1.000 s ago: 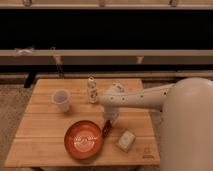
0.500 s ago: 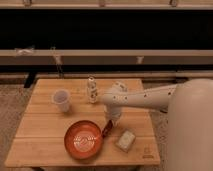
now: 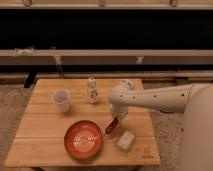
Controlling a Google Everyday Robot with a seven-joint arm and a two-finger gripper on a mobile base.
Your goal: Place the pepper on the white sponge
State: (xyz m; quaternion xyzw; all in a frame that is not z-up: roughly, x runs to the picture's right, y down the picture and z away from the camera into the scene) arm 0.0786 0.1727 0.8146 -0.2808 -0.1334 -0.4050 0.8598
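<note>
Wooden planks make up the low table I work over, with a dark wall and pale horizontal rails behind it. The single camera view takes in the whole tabletop, and I place everything against the orange-red bowl, which sits near the front edge. My arm reaches in from the right, bends at the wrist and points down, so my gripper comes in just beside the bowl's right rim, low over the wood. It is clenched, and the small dark red pepper shows right at its tips, so I judge I am grasping the pepper; I cannot tell whether the pepper is touching the table or just clear of it. I come at it from above because the bowl crowds the pepper on one side. The white sponge lies flat to the right of the bowl, just beyond the pepper and slightly nearer the front edge, with its top face bare, so I judge the carry to it is short. Behind the bowl, well apart from my work, a clear cup and a small white bottle stand upright.
</note>
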